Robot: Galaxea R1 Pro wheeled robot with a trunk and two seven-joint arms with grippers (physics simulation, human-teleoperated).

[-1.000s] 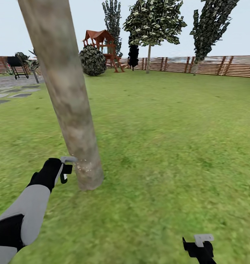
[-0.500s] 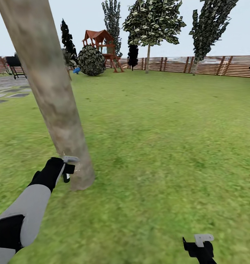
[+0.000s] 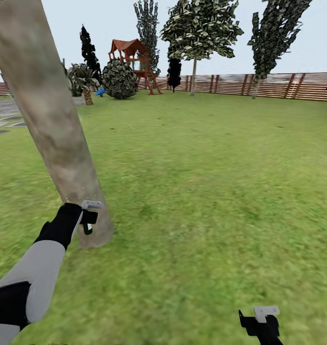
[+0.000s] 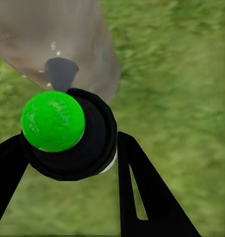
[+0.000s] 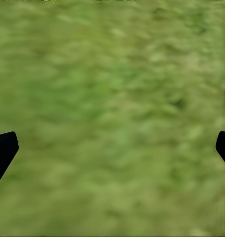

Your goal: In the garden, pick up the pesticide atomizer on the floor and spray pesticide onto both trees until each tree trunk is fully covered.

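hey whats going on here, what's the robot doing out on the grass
The robot is in a garden, close to a thick pale tree trunk. Its left gripper is shut on the pesticide atomizer, a dark bottle held right by the trunk's base, its tip facing the bark. The right gripper hangs open and empty over the lawn. Other trees and a wooden fence stand in the background.

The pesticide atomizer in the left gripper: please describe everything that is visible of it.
The pesticide atomizer is a small dark, round-bodied bottle seen end-on in the left wrist view, with a bright green rounded cap facing the camera and a thin white edge low on its side. It sits between the jaws of the left gripper, which close on it. Its far end points at the base of the tree trunk, just above the grass. Whether it touches the trunk cannot be told.
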